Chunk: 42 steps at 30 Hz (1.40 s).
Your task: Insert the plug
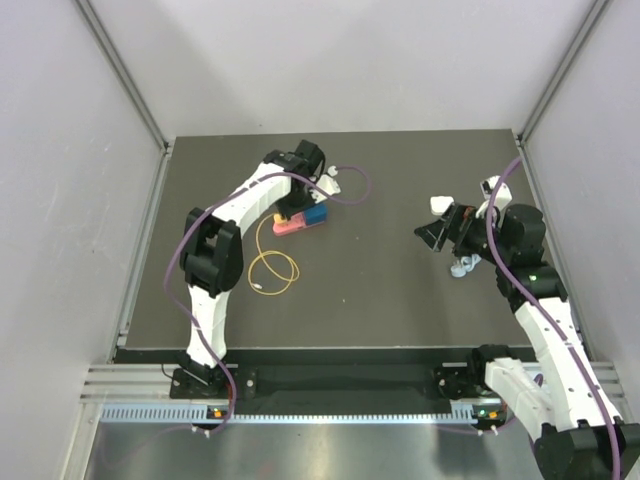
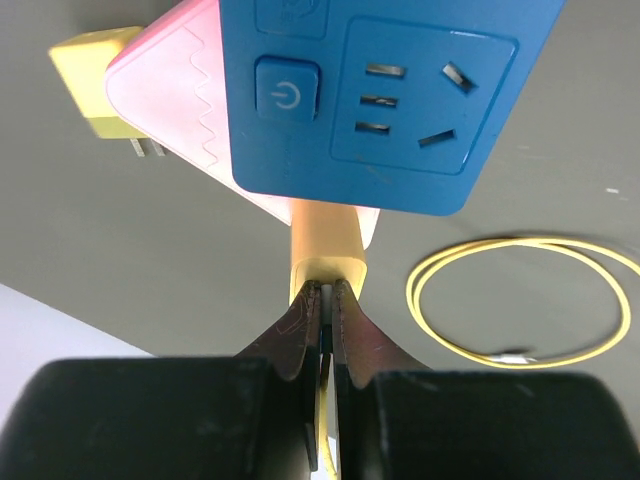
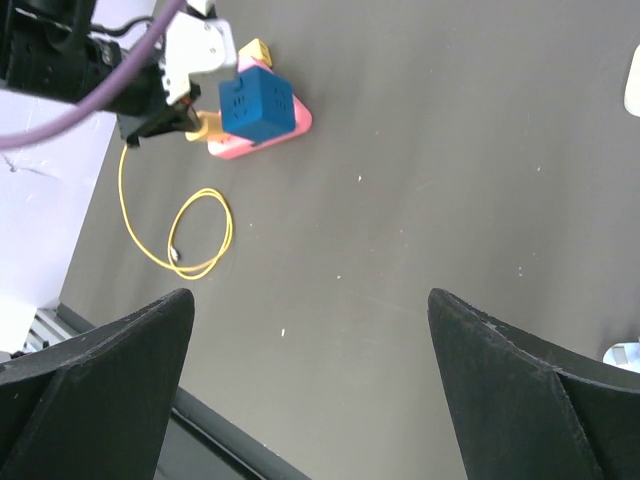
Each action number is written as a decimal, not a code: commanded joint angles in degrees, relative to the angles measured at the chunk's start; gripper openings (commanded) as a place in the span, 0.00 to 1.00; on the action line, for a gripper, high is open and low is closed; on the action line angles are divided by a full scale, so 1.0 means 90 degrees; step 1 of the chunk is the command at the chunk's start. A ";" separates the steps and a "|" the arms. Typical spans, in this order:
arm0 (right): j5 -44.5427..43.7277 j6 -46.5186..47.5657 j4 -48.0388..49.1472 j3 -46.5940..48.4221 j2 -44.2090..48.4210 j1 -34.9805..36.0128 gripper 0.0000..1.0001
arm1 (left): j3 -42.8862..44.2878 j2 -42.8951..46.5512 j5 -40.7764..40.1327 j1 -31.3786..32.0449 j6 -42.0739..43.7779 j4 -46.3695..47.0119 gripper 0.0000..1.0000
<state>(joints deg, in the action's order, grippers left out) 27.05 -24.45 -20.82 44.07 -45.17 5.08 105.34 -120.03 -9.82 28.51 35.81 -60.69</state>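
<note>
The yellow plug (image 2: 328, 245) sticks out of the near side of a blue socket cube (image 2: 395, 95) that rests on a pink base (image 2: 170, 100). My left gripper (image 2: 326, 292) is shut on the plug's rear end, where the yellow cable leaves it and runs back between the fingers. From above, the left gripper (image 1: 292, 208) is at the socket block (image 1: 314, 217) in the back left part of the mat. The right wrist view shows the same plug (image 3: 208, 125) and blue cube (image 3: 257, 103). My right gripper (image 3: 310, 330) hangs open over bare mat, far to the right (image 1: 437, 235).
The yellow cable lies in a loose coil (image 1: 272, 268) on the dark mat in front of the socket block. A second yellow adapter (image 2: 90, 85) sits against the pink base. Small white pieces (image 1: 438, 203) and a pale object (image 1: 463, 267) lie by the right arm. Grey walls enclose the mat.
</note>
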 commanded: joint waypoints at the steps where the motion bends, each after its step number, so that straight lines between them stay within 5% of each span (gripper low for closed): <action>1: 0.0051 0.0070 0.0350 0.0367 -0.0030 -0.0018 1.00 | -0.0221 -0.0813 0.0906 -0.0307 0.0298 0.0502 0.00; 8: -0.0027 0.0001 0.0351 0.0347 -0.0235 -0.0018 1.00 | 0.0083 -0.1157 0.0975 -0.0395 0.0220 0.0610 0.02; 10: -0.0056 -0.0008 0.0302 0.0367 -0.0235 -0.0018 1.00 | 0.0150 -0.1068 0.0829 -0.0385 0.0220 0.0659 0.17; 22: -0.0105 -0.0067 0.0106 0.0454 -0.0020 -0.0008 1.00 | 0.0912 -0.0326 -0.0002 -0.0092 -0.0306 0.0786 0.48; 24: -0.0124 -0.0067 0.0048 0.0484 -0.0011 -0.0008 1.00 | 0.0991 -0.0199 0.0017 -0.0043 -0.0395 0.0844 0.65; 30: -0.0397 -0.0154 -0.0206 0.0513 -0.0001 -0.0008 1.00 | 0.0806 0.0240 -0.0265 0.0093 -0.0766 0.1000 0.78; 31: -0.0504 -0.0213 -0.0264 0.0542 -0.0011 -0.0008 1.00 | 0.0757 0.0395 -0.0401 0.0181 -0.0921 0.1136 0.86; 33: -0.1145 -0.0427 -0.0488 0.0620 -0.0137 -0.0008 1.00 | 0.0679 0.0591 -0.0432 0.0269 -0.1107 0.1176 0.98; 42: -0.4613 -0.1004 -0.2081 0.1479 -0.1776 -0.0076 1.00 | -0.0180 0.2846 0.0135 0.0650 -0.4248 0.2815 0.98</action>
<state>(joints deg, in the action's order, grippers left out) 0.69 -30.68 -33.82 53.52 -56.38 5.02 105.43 -104.29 -10.85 34.50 12.75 -45.15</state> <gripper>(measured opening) 0.996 0.983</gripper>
